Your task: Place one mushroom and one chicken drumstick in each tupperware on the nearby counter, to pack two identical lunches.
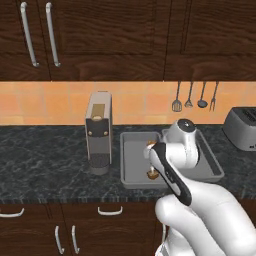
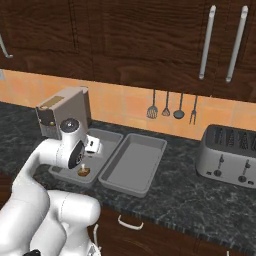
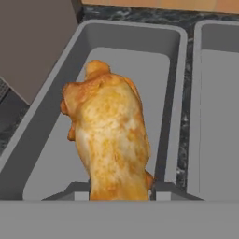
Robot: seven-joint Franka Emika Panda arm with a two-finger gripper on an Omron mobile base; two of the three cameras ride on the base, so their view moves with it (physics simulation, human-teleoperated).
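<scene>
Apparently jaws clamp lumpy golden chicken drumstick [image 3: 112, 140] over grey tupperware [image 3: 70, 60].

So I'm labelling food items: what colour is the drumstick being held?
Golden-brown to orange, mottled with paler patches; the chicken drumstick shows best in the hand view.

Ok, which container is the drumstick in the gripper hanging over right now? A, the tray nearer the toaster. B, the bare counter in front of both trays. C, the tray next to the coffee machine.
C: in the hand view the drumstick clamped in the gripper hangs over the tray that has the coffee machine right beside it.
</scene>
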